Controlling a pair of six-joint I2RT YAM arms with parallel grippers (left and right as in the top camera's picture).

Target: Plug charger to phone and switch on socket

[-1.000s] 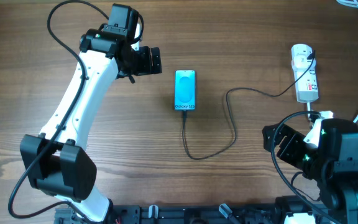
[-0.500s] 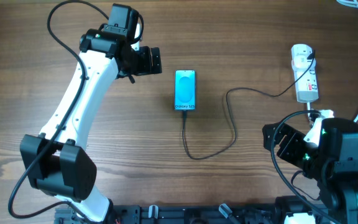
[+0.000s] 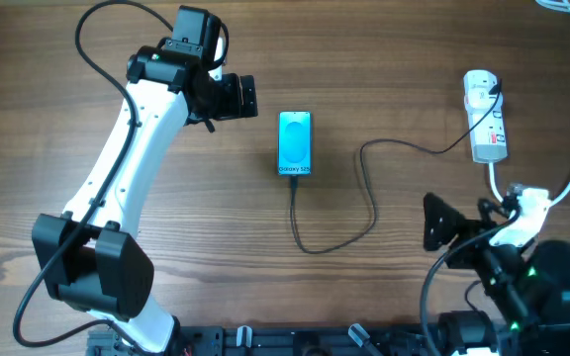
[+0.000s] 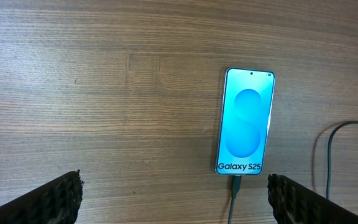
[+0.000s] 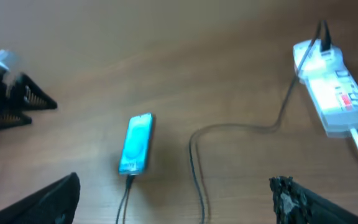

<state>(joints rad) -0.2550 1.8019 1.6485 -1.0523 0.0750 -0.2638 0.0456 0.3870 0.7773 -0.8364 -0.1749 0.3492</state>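
Your teal-screened phone [image 3: 295, 143] lies flat; thin black charger cable [image 3: 371, 203] meets its 6 o'clock edge; white elongated power strip [image 3: 486, 124] at 3 o'clock.

Matt wood-grain table [image 3: 384, 59]; glossy glass phone [image 3: 295, 143]; white plastic socket [image 3: 485, 117].

even, bright light; soft shadows; right wrist view motion-blurred; overhead and left wrist sharp
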